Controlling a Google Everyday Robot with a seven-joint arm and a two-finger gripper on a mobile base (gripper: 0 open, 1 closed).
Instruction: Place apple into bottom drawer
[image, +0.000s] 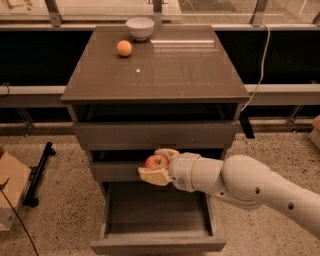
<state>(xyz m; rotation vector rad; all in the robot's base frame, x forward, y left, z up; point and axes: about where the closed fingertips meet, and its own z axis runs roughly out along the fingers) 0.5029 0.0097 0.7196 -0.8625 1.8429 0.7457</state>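
My gripper (156, 165) is shut on the red apple (156, 162), with one cream finger above it and one below. It hangs in front of the middle drawer's front panel, above the back part of the bottom drawer (157, 244). The bottom drawer is pulled out; its tray is open and nothing shows inside it. My white arm (250, 187) reaches in from the lower right.
On the cabinet top (160, 70) sit a small orange fruit (124, 48) and a white bowl (140, 27) at the back left. A cardboard box (10, 192) and a black stand (37, 175) lie on the floor to the left. A cable (257, 70) hangs at the right.
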